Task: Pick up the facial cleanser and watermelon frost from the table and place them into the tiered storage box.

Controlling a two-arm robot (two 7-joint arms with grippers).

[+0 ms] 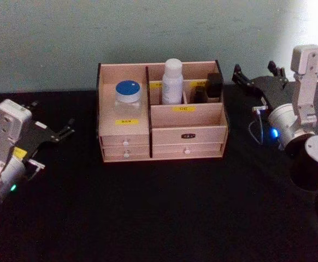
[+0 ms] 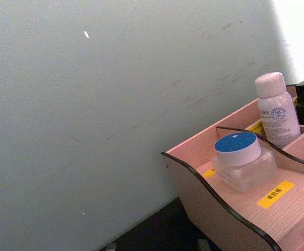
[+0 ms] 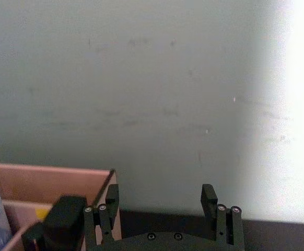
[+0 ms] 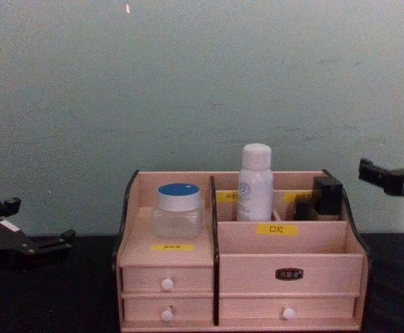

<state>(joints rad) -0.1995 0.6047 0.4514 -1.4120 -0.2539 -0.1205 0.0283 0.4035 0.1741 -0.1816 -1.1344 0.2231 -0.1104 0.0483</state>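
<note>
At the left edge of the table, the left gripper (image 1: pixel 60 132) hangs with its jaws spread wide and empty, well apart from the tiered storage box (image 1: pixel 162 142) to its right. On the box's left shelf, above the small drawers, sits the watermelon frost (image 1: pixel 128 97); the facial cleanser (image 1: pixel 172 82) stands upright in a far compartment right of the divider. Beyond the box's right side, the right gripper (image 3: pixel 162 206) is also wide and empty. Both items look stowed, so neither claw has anything left to reach for.
</note>
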